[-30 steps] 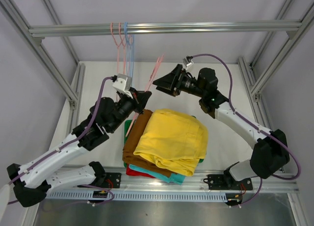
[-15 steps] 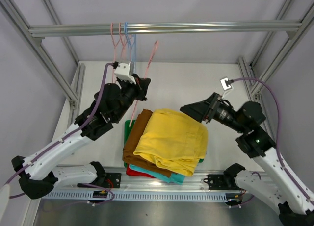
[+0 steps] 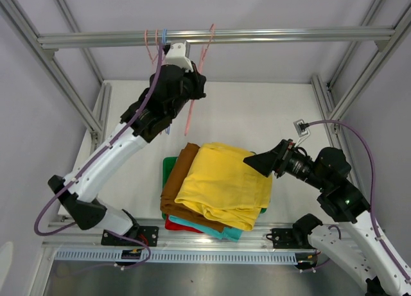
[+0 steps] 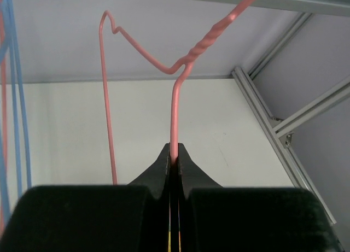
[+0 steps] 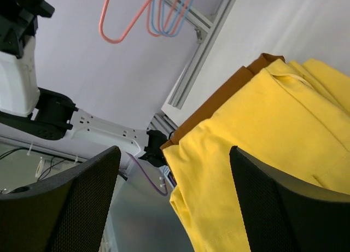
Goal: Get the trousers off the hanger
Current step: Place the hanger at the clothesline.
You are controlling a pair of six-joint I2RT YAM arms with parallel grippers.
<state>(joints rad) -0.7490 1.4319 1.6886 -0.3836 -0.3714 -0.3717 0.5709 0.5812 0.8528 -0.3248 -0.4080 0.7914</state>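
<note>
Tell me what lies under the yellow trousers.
The brown trousers lie directly beneath; a teal pair and a red pair peek out at the near edge, and a green garment at the sides. Anything deeper is covered.

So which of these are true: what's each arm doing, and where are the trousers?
1. The left gripper is clamped on a pink wire hanger. True.
2. That hanger carries trousers. False: it is bare; the trousers lie in a pile.
3. The yellow trousers top the pile. True.
4. The right gripper grips the yellow trousers. False: its jaws are open and hold nothing, at the pile's right edge.
5. The pile sits on a green tray. False: the green is another folded garment in the pile.
</note>
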